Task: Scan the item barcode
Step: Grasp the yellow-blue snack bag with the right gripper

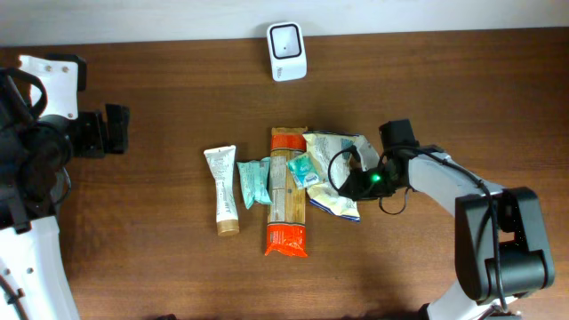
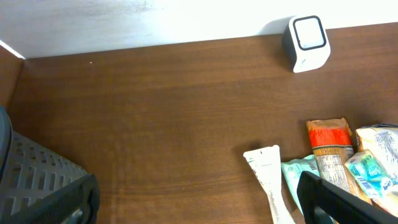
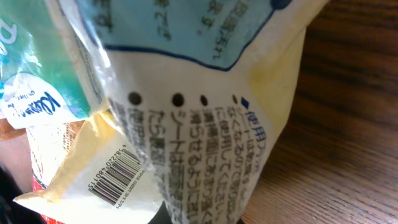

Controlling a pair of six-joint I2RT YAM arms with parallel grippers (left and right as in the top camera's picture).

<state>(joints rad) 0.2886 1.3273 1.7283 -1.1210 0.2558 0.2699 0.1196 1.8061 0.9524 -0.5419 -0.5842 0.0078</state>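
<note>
The pale yellow packet (image 1: 331, 148) is seen pinched in the closed right gripper (image 1: 348, 182), just right of the long orange-ended pack (image 1: 286, 191) on the wooden table (image 1: 462, 89), its barcode (image 3: 115, 182) caught by the right wrist camera. The left gripper (image 1: 118, 130) is held spread wide at the table's left side, well apart from the white scanner (image 1: 286, 52) by the far edge

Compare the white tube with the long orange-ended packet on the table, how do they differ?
The white tube is shorter than the orange-ended packet. The tube is white with a tan cap; the packet has orange ends and a pale middle. Nothing lies on the tube, while a small teal packet overlaps the orange-ended packet. Both lie flat on the table, roughly parallel.
</note>
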